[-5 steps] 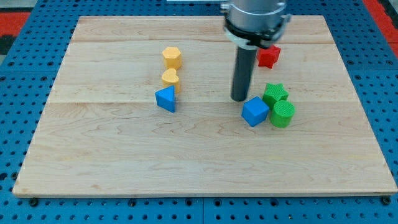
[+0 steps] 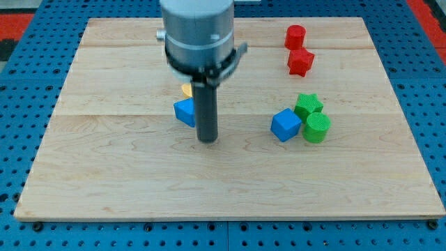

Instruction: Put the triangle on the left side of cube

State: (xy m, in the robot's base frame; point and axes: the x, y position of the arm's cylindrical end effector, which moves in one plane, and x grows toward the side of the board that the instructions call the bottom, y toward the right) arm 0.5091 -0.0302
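Note:
The blue triangle (image 2: 185,111) lies left of the board's middle. My tip (image 2: 208,139) rests on the board just right of and slightly below the triangle, and the rod hides the triangle's right edge. The blue cube (image 2: 285,125) sits well to the right of my tip, touching the green blocks. The wooden board (image 2: 125,181) carries everything.
A yellow block (image 2: 186,90) peeks out above the triangle, mostly hidden by the arm. A green star (image 2: 308,105) and a green cylinder (image 2: 317,128) sit right of the cube. A red cylinder (image 2: 295,36) and a red star (image 2: 301,62) lie at the upper right.
My tip has moved left and a little down, from beside the blue cube to just right of the blue triangle. The arm now hides the yellow blocks. The red cylinder is uncovered.

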